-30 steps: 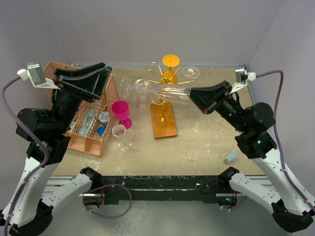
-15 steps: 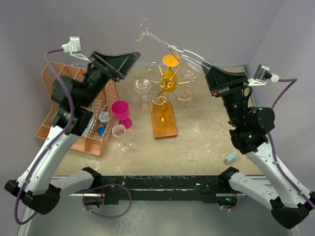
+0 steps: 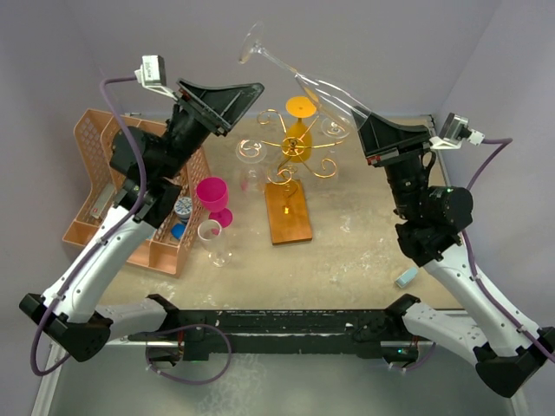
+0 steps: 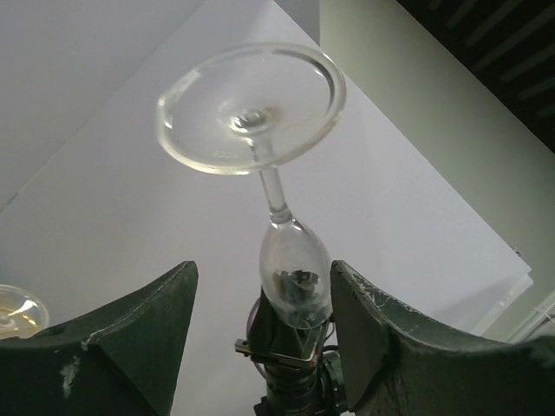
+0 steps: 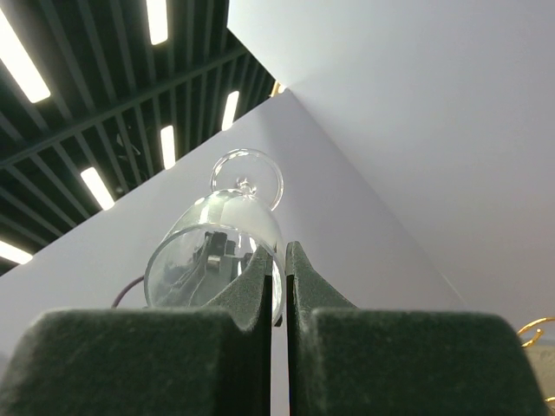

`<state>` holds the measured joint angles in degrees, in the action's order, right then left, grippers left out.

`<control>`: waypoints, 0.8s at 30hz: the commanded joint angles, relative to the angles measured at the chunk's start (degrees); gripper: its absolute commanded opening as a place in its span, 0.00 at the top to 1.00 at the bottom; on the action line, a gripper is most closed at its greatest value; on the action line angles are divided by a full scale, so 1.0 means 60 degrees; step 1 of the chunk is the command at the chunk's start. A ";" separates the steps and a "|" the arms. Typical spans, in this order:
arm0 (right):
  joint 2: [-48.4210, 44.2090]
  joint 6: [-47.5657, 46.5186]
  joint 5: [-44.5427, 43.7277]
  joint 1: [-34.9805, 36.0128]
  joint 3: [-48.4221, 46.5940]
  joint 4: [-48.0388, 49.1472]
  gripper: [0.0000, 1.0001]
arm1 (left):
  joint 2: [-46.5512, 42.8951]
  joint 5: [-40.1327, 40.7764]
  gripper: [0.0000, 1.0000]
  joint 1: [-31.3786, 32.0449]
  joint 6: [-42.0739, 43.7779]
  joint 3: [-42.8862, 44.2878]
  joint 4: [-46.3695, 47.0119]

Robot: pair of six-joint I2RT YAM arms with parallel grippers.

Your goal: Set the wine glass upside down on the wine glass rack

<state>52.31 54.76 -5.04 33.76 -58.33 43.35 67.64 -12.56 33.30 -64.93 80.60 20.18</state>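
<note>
- I read the right gripper as clamped on the wine glass. In its wrist view the two fingers press together with only the thin wall of the bowl pinched between them at the rim.
- The wine glass is in the air, high over the back of the table, above and slightly right of the rack. It lies tilted, with the bowl at the right gripper and the foot pointing up and left toward the back wall.
- The left gripper is raised, with its jaws spread wide and nothing in them. It faces the foot end. In its wrist view the foot and stem appear between the fingers but farther off, not touching.
- Handling, in my judgement: the glass is light, rigid, smooth and brittle. A pinch on one wall of the rim is a weak hold. The glass may pivot or slip, and a harder squeeze may crack it.
- Preferred hold: the stem, close under the foot. It is narrow enough to close on, and this leaves the foot free to slide into a curled arm of the rack.
- Caution: what looks like a second glass hangs at the rack's left side. I would pick a free arm.
</note>
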 commanded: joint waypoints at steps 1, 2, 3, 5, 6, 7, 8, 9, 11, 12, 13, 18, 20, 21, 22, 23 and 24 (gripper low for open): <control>-0.0044 0.0162 0.0363 0.0026 0.0009 0.1132 1.00 | 0.0232 0.0981 0.40 0.0868 0.0540 0.0566 0.0588; -0.0030 0.0157 0.0485 0.0030 0.0020 0.1141 1.00 | 0.0286 0.1188 0.40 0.0980 0.0575 0.0574 0.0673; -0.0008 0.0147 0.0587 0.0028 0.0016 0.1150 1.00 | 0.0327 0.1418 0.40 0.1040 0.0550 0.0555 0.0797; 0.0004 0.0137 0.0788 0.0028 0.0023 0.1161 1.00 | 0.0372 0.2000 0.40 0.1122 0.0471 0.0443 0.1127; 0.0018 0.0120 0.0888 0.0028 0.0023 0.1149 1.00 | 0.0365 0.2200 0.40 0.1129 0.0442 0.0359 0.1345; 0.0036 0.0117 0.0994 0.0035 0.0024 0.1120 1.00 | 0.0372 0.2403 0.41 0.1154 0.0374 0.0277 0.1604; 0.0047 0.0105 0.1101 0.0029 0.0013 0.1076 1.00 | 0.0373 0.2580 0.41 0.1151 0.0310 0.0205 0.1796; 0.0040 0.0115 0.1191 0.0028 0.0037 0.1052 1.00 | 0.0367 0.2773 0.41 0.1158 0.0235 0.0141 0.1945; 0.0023 0.0130 0.1332 0.0021 0.0091 0.1037 1.00 | 0.0374 0.3121 0.41 0.1173 0.0043 0.0019 0.2171; 0.0026 0.0138 0.1412 0.0027 0.0113 0.1023 1.00 | 0.0386 0.3274 0.41 0.1166 -0.0078 -0.0058 0.2264; 0.0006 0.0141 0.1461 0.0035 0.0135 0.0992 1.00 | 0.0382 0.3442 0.43 0.1171 -0.0140 -0.0123 0.2336; 0.0055 0.0143 0.1812 0.0028 0.0168 0.0927 1.00 | 0.0383 0.4130 0.61 0.1210 -0.0615 -0.0468 0.3043; 0.0148 0.0219 0.1896 0.0024 0.0113 0.0806 1.00 | 0.0400 0.4411 0.67 0.1291 -0.0760 -0.0887 0.4234; 0.0201 0.0244 0.1920 0.0027 0.0051 0.0692 1.00 | 0.0431 0.4578 0.70 0.1304 -0.0824 -0.1074 0.4716; 0.0269 0.0275 0.1995 0.0033 0.0016 0.0620 1.00 | 0.0464 0.4755 0.72 0.1305 -0.0879 -0.1195 0.4970; 0.0296 0.0334 0.2094 0.0027 0.0026 0.0638 1.00 | 0.0472 0.4872 0.73 0.1307 -0.0872 -0.1221 0.5055; 0.0327 0.0372 0.2207 0.0028 0.0068 0.0725 1.00 | 0.0508 0.4932 0.73 0.1315 -0.0785 -0.1193 0.5084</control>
<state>54.06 55.16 3.86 33.74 -56.95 44.34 70.52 11.57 41.08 -68.25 74.11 39.86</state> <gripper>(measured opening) 0.027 0.283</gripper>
